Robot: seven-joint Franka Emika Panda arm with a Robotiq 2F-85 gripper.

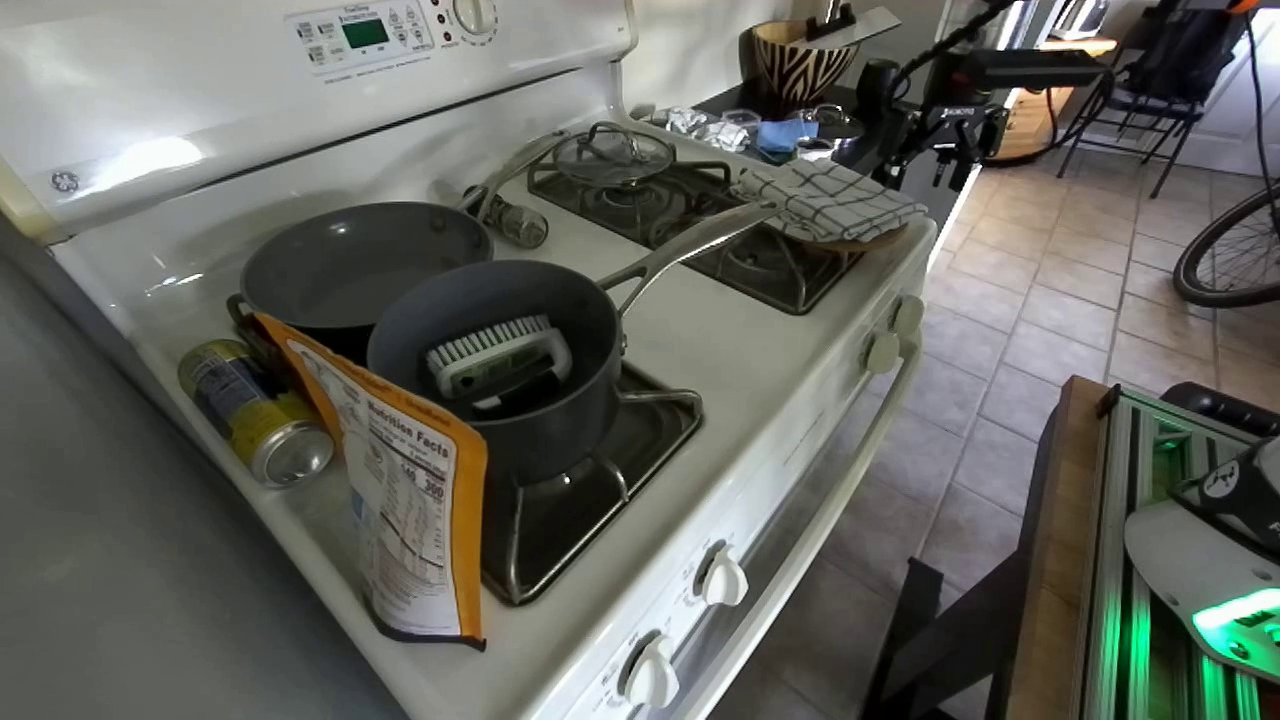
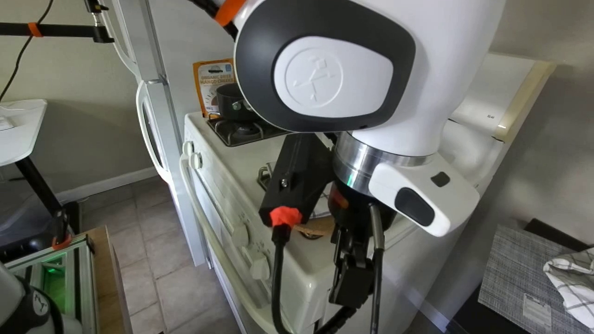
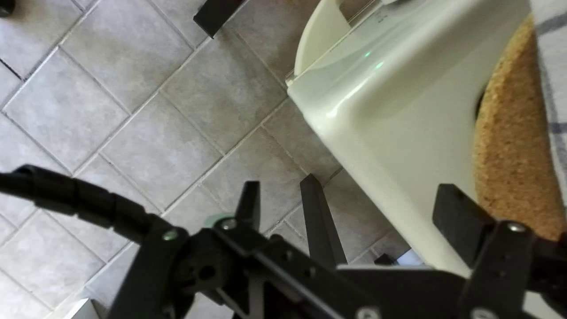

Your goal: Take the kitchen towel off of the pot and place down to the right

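Note:
The kitchen towel, white with dark checks, lies folded on a round cork board over the front right burner. In the wrist view the cork board and the towel's edge show at the right. In an exterior view the arm hides most of the towel. The grey pot stands on the front left burner with a brush inside; its handle reaches toward the towel. My gripper is open and empty, above the stove's front right corner, beside the towel; it also shows in both exterior views.
A grey pan, a can and an orange-edged bag stand around the pot. A glass lid lies on the back right burner. A grey mat with another checked cloth is at the right.

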